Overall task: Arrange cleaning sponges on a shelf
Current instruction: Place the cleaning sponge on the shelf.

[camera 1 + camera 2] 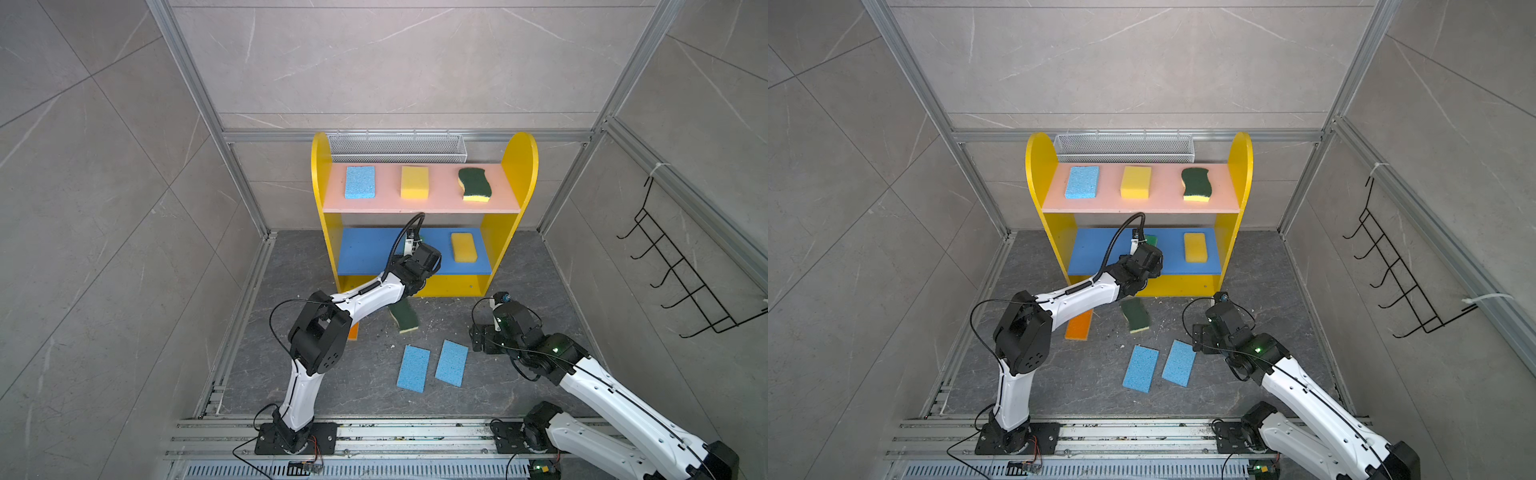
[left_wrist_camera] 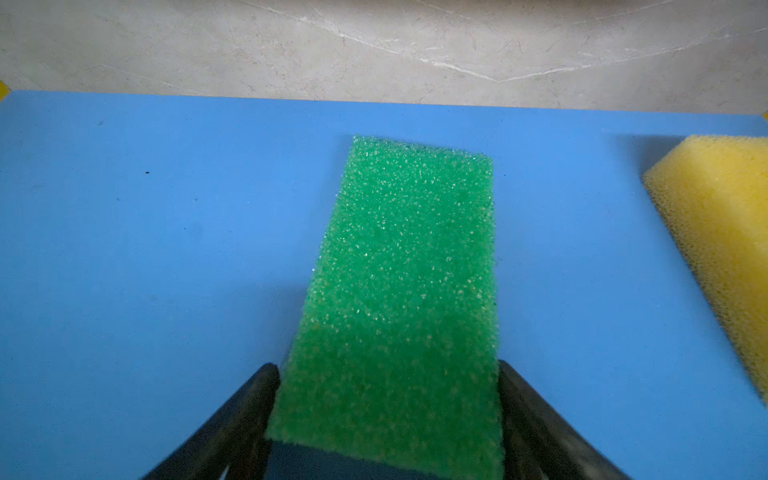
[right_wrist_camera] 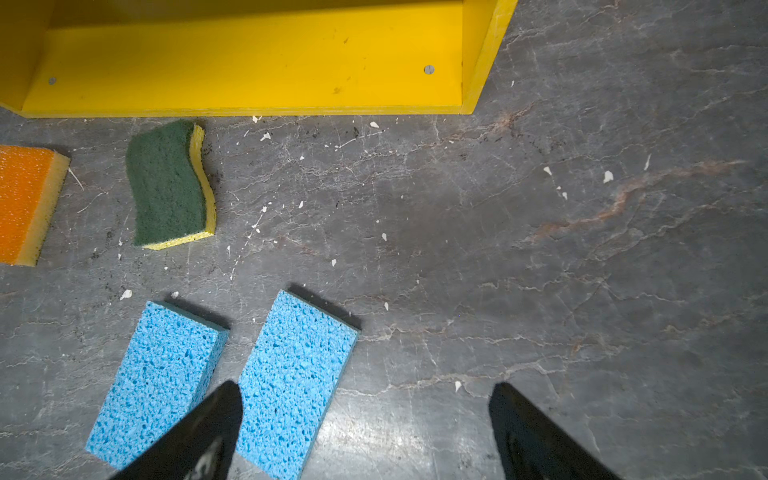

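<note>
Against the back wall stands the yellow shelf (image 1: pixel 519 166). Its pink top board (image 1: pixel 436 203) carries a blue sponge (image 1: pixel 360 182), a yellow sponge (image 1: pixel 414 182) and a wavy dark-green sponge (image 1: pixel 475 184), well apart. On the blue middle board (image 2: pixel 145 249) the left gripper (image 2: pixel 386 363) flanks the near end of a bright green sponge (image 2: pixel 407 270), near a second yellow sponge (image 2: pixel 715 232); whether it pinches is unclear. The right gripper (image 3: pixel 365 385) hangs wide, holding nothing, over the floor (image 3: pixel 582 249) by two blue sponges (image 3: pixel 158 382) (image 3: pixel 295 374), a wavy sponge (image 3: pixel 166 187) and an orange sponge (image 3: pixel 20 199).
</note>
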`<action>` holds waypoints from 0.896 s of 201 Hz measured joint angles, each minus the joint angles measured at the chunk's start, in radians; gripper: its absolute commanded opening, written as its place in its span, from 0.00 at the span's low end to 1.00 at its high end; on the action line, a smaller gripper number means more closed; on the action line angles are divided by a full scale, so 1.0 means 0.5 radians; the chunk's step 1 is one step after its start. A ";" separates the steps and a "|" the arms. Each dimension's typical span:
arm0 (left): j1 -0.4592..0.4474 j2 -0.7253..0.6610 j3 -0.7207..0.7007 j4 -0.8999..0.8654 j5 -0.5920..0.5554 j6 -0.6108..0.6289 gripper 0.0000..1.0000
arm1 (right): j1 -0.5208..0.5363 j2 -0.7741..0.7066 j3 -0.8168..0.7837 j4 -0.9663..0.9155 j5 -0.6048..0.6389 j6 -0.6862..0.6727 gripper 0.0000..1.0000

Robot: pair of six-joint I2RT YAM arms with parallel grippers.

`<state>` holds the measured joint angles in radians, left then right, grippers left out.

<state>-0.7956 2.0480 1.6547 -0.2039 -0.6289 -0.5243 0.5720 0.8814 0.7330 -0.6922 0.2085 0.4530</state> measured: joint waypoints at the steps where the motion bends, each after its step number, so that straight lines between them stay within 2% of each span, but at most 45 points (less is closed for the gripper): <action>1: 0.000 -0.001 0.000 0.001 0.000 0.000 0.80 | 0.000 0.000 0.000 0.000 0.000 0.000 0.95; 106: 0.000 -0.160 -0.209 0.072 0.077 -0.012 0.84 | 0.000 -0.032 0.000 -0.001 -0.031 0.050 0.95; 180: 0.008 -0.164 -0.208 0.141 0.234 0.122 0.93 | 0.000 -0.069 0.000 -0.014 -0.031 0.053 0.95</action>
<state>-0.7918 1.9659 1.5509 -0.1333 -0.5117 -0.4633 0.5720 0.8467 0.7330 -0.6991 0.1932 0.4793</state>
